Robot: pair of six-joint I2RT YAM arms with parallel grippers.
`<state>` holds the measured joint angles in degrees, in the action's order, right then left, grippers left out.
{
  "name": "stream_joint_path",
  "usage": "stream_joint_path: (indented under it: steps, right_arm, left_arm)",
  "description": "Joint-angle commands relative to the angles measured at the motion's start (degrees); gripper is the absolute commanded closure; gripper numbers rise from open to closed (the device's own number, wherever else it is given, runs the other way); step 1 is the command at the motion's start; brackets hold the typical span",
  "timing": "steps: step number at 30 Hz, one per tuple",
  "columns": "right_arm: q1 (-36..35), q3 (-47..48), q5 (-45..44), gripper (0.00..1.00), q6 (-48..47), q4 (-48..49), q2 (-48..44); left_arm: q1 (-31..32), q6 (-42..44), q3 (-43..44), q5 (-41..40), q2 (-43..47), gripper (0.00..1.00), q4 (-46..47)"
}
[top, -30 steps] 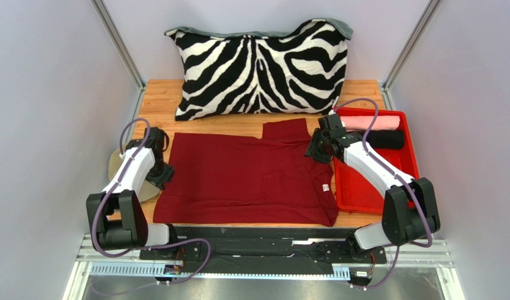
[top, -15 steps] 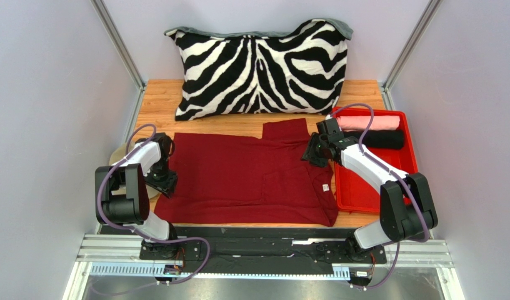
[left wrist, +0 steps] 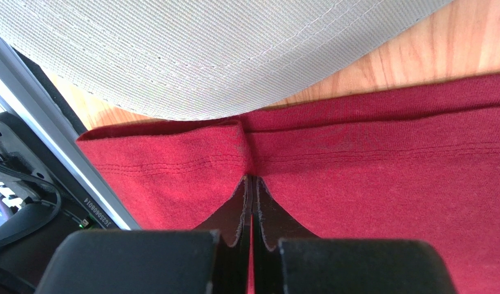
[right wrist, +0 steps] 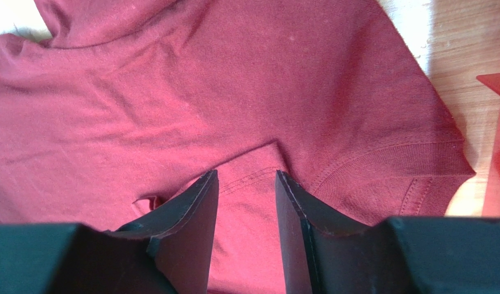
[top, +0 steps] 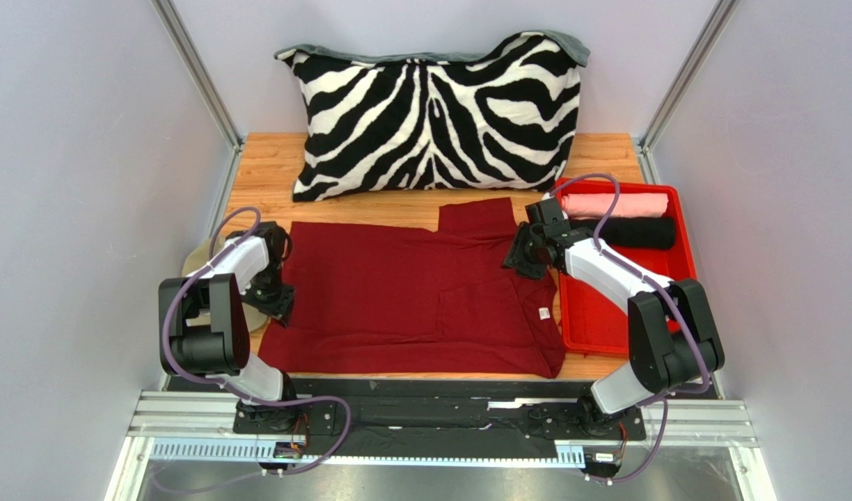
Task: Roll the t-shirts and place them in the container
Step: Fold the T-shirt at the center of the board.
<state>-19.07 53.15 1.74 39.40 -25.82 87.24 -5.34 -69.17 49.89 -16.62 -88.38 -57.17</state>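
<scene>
The maroon t-shirt [top: 399, 303] lay flat on the counter [top: 273, 167], long axis left to right, hem left, collar right. The left hand [left wrist: 252, 184] was pinched shut on the hem. The right hand [right wrist: 246, 174] stood open over the collar end.

Small white tag [top: 543, 313] on dark red cloth t-shirt [top: 399, 303]: too small to read
Tiny white print [left wrist: 94, 207] on black part beside grey metal rail [left wrist: 50, 128]: ends in 250608014

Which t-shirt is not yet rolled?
The maroon t-shirt, spread flat on the table; the pink t-shirt and the black t-shirt lie rolled in the red tray.
</scene>
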Motion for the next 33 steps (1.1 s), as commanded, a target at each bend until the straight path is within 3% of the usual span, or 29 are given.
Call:
stream_joint_path:
  steps: [1, 17, 33]
  right_arm:
    - [-0.09, 1.08, -1.56, 0.57, 1.03, 2.8, 0.3]
    - [-0.97, 0.65, -4.28, 0.54, -0.37, 4.03, 3.99]
    - [-2.2, -3.04, -4.81, 0.6, -0.64, 5.08, 4.08]
  left_arm:
    - [-0.11, -0.44, 0.38, -0.6, 2.95, 1.0, -0.75]
    - [-0.11, 0.96, 1.0, -0.6, 6.11, 1.0, -1.19]
    - [-0.02, 0.96, 0.74, -0.16, 4.53, 1.0, -0.31]
